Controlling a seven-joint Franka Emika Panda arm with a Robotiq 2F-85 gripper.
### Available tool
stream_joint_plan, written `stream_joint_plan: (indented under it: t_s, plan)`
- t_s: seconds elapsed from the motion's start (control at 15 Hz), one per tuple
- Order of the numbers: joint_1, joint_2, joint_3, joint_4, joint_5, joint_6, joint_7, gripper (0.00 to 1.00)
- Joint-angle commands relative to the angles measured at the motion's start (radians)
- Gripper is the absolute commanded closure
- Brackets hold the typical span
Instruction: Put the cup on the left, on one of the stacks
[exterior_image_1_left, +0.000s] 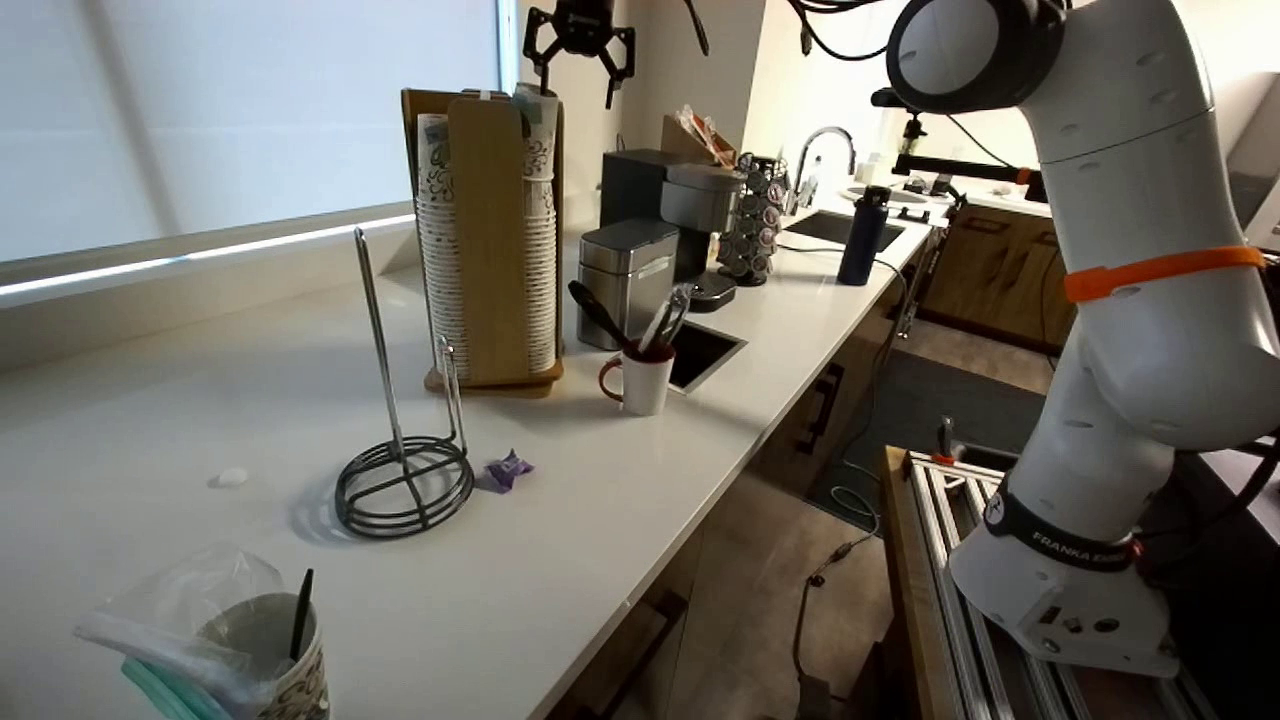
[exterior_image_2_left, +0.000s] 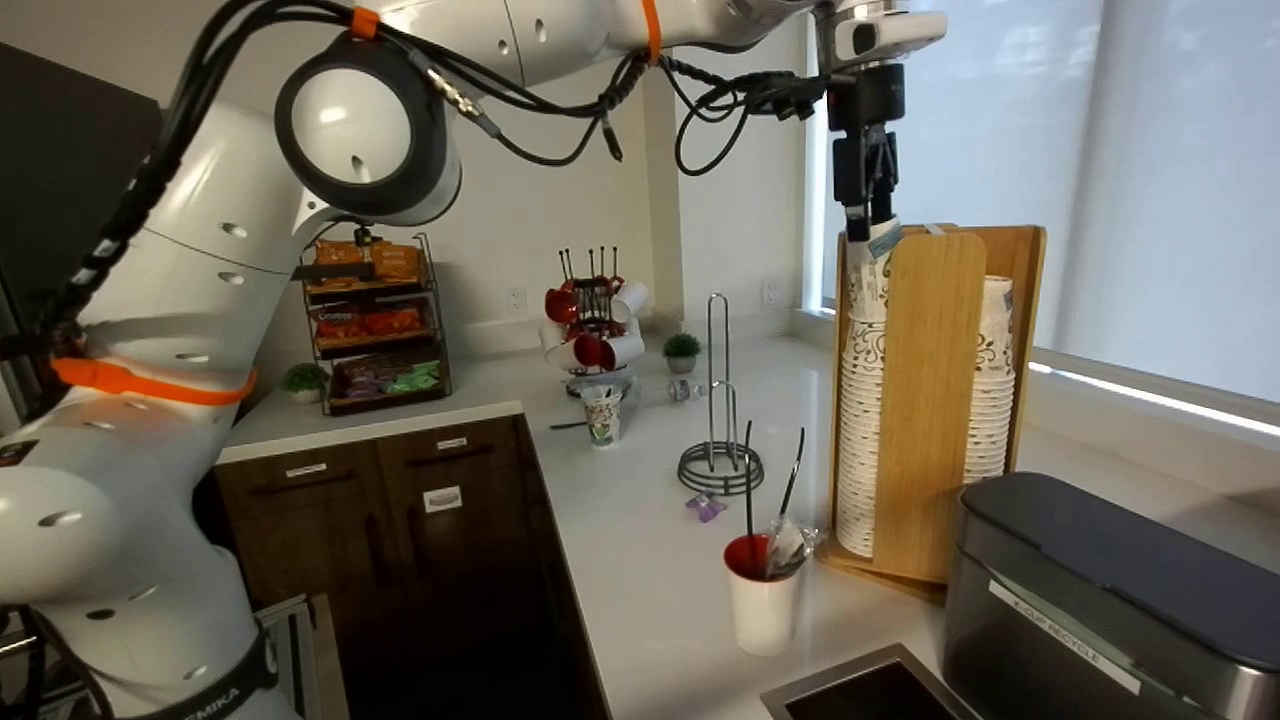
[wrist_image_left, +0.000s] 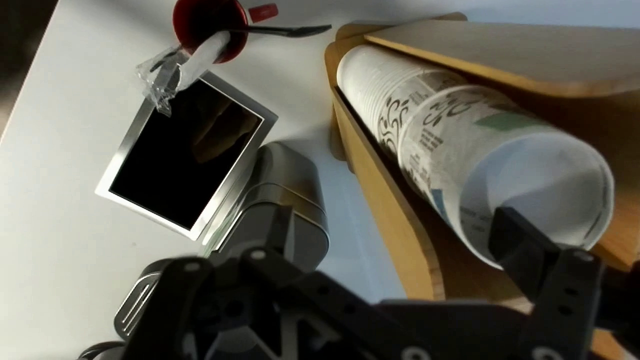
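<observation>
Wrist view: white, scroll-patterned cup (wrist_image_left: 500, 167)

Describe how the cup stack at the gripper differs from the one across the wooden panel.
Height: the gripper-side stack rises to about the top of the wooden panel; the opposite stack stops lower.
Closeness: the gripper is right at the top of the gripper-side stack, touch unclear; the opposite stack stands apart from it.
Shared: both are stacks of pale, printed cups in the same wooden holder.
</observation>
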Motion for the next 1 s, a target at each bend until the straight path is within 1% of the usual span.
stream_joint_plan:
  t_s: [0.0, 0.07, 0.13, 0.2, 0.27, 0.47, 0.6, 0.73, 0.8, 0.93]
  plan:
    - [-0.015, 0.027, -0.025, -0.001, -0.040, 0.119, -0.029, 0.00]
    - [-0.023, 0.033, -0.028, 0.000, -0.038, 0.149, -0.034, 0.00]
    - [-0.032, 0.033, -0.024, -0.006, -0.022, 0.154, -0.042, 0.00]
    - [-0.050, 0.028, -0.009, -0.009, 0.010, 0.115, -0.075, 0.00]
    - [-0.058, 0.020, 0.002, -0.023, 0.028, 0.103, -0.106, 0.00]
    - [-0.065, 0.004, 0.027, -0.009, 0.064, 0.043, -0.176, 0.00]
    - [-0.052, -0.025, 0.036, -0.015, 0.063, 0.004, -0.193, 0.00]
    - [-0.046, -0.057, 0.054, -0.009, 0.062, -0.096, -0.219, 0.00]
    - [-0.035, -0.085, 0.064, -0.021, 0.041, -0.140, -0.279, 0.00]
    - [-0.018, -0.148, 0.082, -0.049, 0.027, -0.187, -0.358, 0.00]
